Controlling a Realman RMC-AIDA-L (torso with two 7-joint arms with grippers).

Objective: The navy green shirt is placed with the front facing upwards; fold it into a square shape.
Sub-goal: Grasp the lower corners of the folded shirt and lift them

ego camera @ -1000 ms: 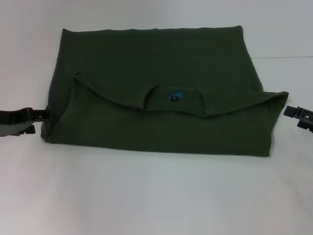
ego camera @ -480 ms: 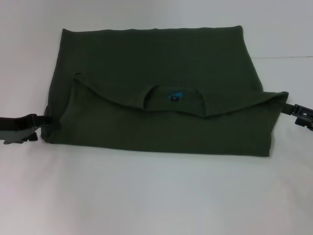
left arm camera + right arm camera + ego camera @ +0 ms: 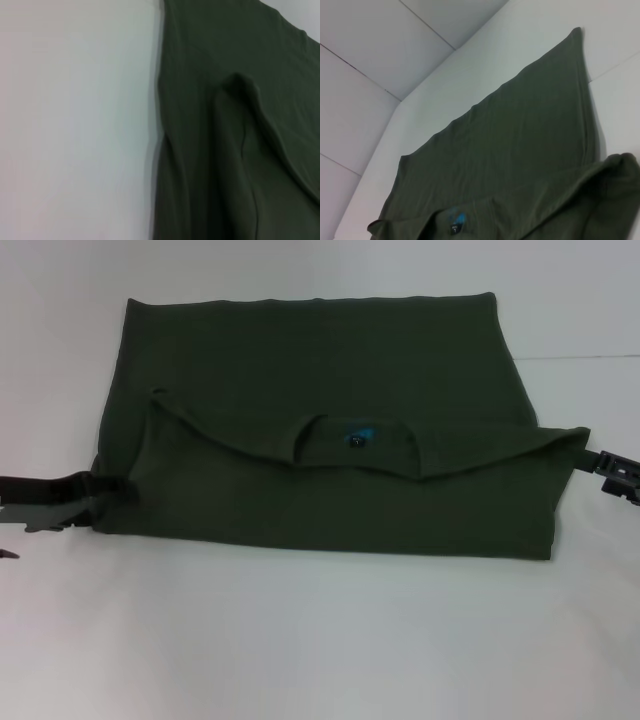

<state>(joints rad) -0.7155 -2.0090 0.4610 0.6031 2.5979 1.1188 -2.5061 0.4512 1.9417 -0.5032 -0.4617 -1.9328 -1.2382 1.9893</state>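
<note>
The navy green shirt [image 3: 320,430] lies flat on the white worktop [image 3: 320,640], already folded once, with the collar [image 3: 355,440] (blue print inside) on the near layer. The left hand [image 3: 95,495] touches the shirt's near left corner; I cannot tell if it grips the cloth. The right hand [image 3: 612,472] is at the shirt's right corner; its state is also unclear.

Both claws black: left claw [image 3: 85,495] (grey-green plate), right claw [image 3: 612,472].
</note>
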